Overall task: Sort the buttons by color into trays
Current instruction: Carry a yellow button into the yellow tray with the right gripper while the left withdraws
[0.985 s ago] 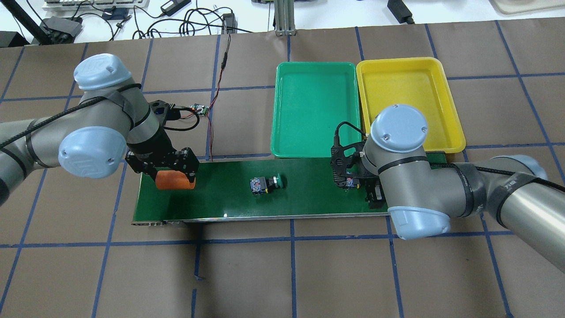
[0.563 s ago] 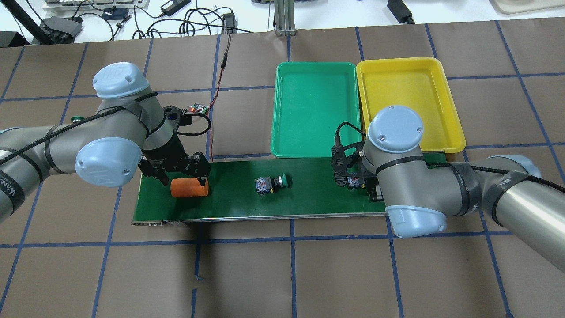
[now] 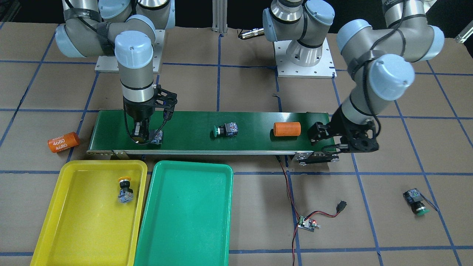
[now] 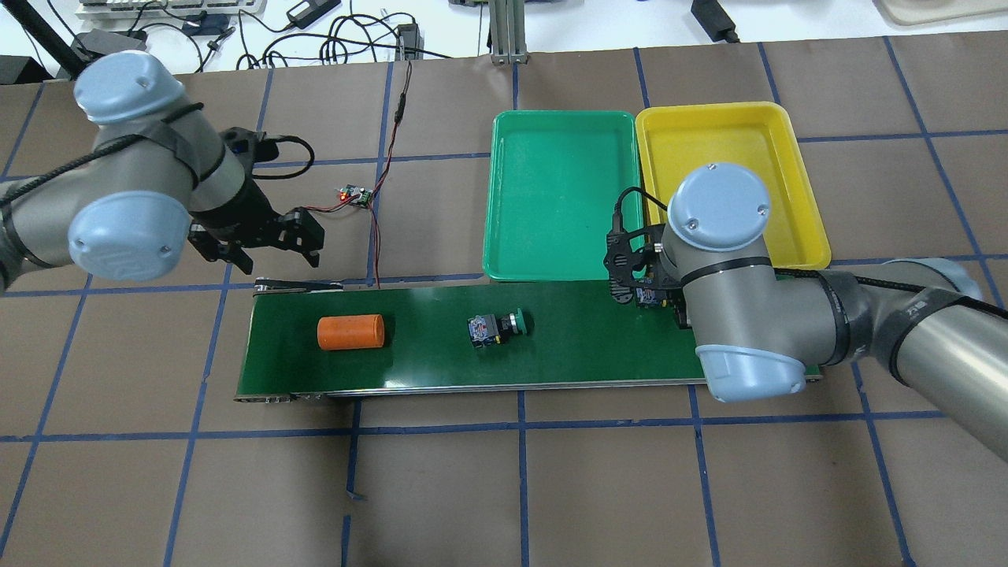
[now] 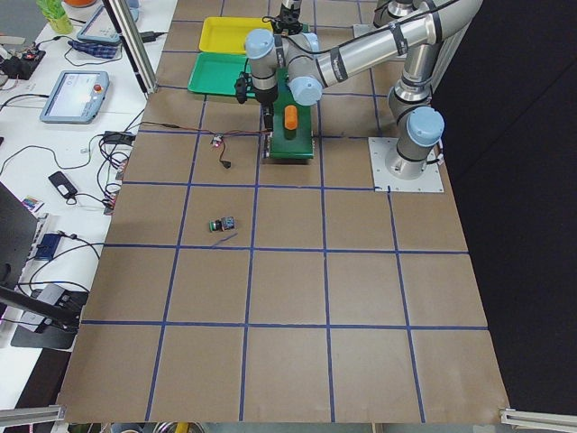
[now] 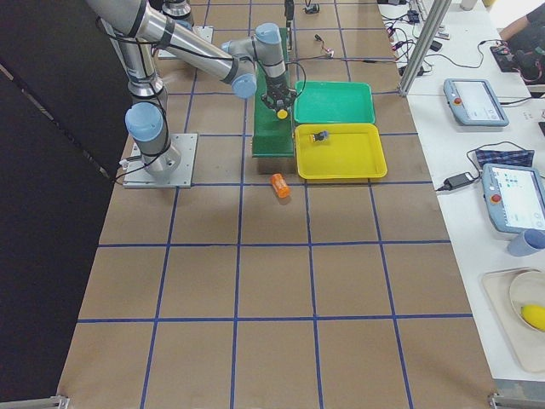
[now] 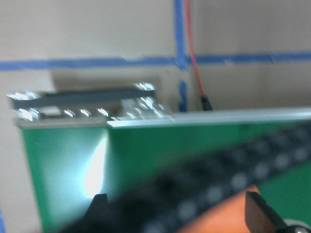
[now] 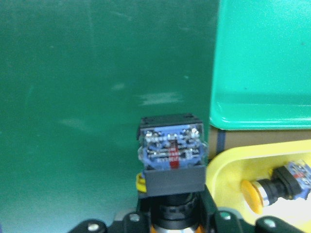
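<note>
Right gripper (image 3: 145, 137) is clamped on the held button (image 8: 171, 154). The black collar is pinched between both fingers, the grey-blue contact block sticks out past the tips, and a sliver of yellow shows at the cap end. It's over the right end of the conveyor belt (image 4: 583, 346), at the far edge, just beside where the green tray (image 4: 559, 189) and yellow tray (image 4: 732, 157) meet (can't tell if it touches the belt).

Left gripper (image 4: 256, 244) has its jaws wide with nothing between them. It hangs off the belt's left end on the far side, over the table (image 4: 441, 488).

Other buttons:
- The yellow-capped button (image 3: 125, 189) lies in the yellow tray, in the part nearest the belt.
- The green-capped button (image 4: 496, 328) is on its side mid-belt, well apart from both grippers.
- The second green-capped button (image 3: 415, 201) is on the table far out to the left, past the circuit board (image 3: 308, 223).

One orange cylinder (image 4: 350, 331) lies on the belt's left part, near the left gripper but not touching it. The 4680 cylinder (image 3: 63, 142) is on the table just past the belt's right end.
</note>
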Controlling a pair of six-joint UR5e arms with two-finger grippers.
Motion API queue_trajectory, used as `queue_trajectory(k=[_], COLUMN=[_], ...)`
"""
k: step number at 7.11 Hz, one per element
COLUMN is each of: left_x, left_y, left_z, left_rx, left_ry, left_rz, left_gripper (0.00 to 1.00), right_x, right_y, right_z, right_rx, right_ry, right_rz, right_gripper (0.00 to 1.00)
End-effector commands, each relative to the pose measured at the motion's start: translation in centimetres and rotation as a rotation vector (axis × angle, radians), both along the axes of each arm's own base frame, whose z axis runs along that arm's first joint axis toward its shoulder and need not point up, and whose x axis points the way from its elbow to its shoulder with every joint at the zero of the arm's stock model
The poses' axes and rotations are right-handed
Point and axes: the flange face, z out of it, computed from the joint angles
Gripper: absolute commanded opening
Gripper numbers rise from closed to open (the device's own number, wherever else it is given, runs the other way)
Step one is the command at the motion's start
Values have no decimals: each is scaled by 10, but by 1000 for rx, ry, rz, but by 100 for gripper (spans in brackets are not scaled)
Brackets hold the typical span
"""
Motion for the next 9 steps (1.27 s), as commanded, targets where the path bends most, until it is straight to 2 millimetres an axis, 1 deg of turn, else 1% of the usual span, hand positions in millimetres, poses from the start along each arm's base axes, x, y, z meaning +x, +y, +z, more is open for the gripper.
queue_trajectory(k=[1, 2, 3, 4, 5, 6, 7, 8, 9], left_x=[99, 153, 201, 230, 255, 282, 290, 291, 292], left_y=[-54, -74, -95, -110, -118, -117, -116, -115, -114], left_z=[-8, -22, -33, -53, -78, -102, -119, -126, -133], left_rx=[-6, 3, -22, -15, -11, -29, -25, -17, -8], left_ry=[-46, -57, -68, -62, -57, -63, -58, -52, -45], left_rz=[-59, -80, -94, -91, -119, -134, -137, -136, -136], left_gripper=[100, 100, 100, 100, 100, 100, 100, 100, 100], right_x=[-95, -143, -185, -201, -202, -201, -199, -194, -181], right_y=[-52, -67, -85, -98, -102, -101, -101, -103, -100], right_z=[23, 6, -12, -26, -31, -27, -23, -9, 4], right_rx=[-36, -4, 32, 49, 58, 51, 43, 16, -3], right_ry=[-13, -50, -65, -78, -80, -77, -74, -86, -98], right_rz=[-145, -89, -13, -21, -22, -22, -18, -13, 8], right_gripper=[1, 1, 5, 10, 71, 100, 100, 100, 100])
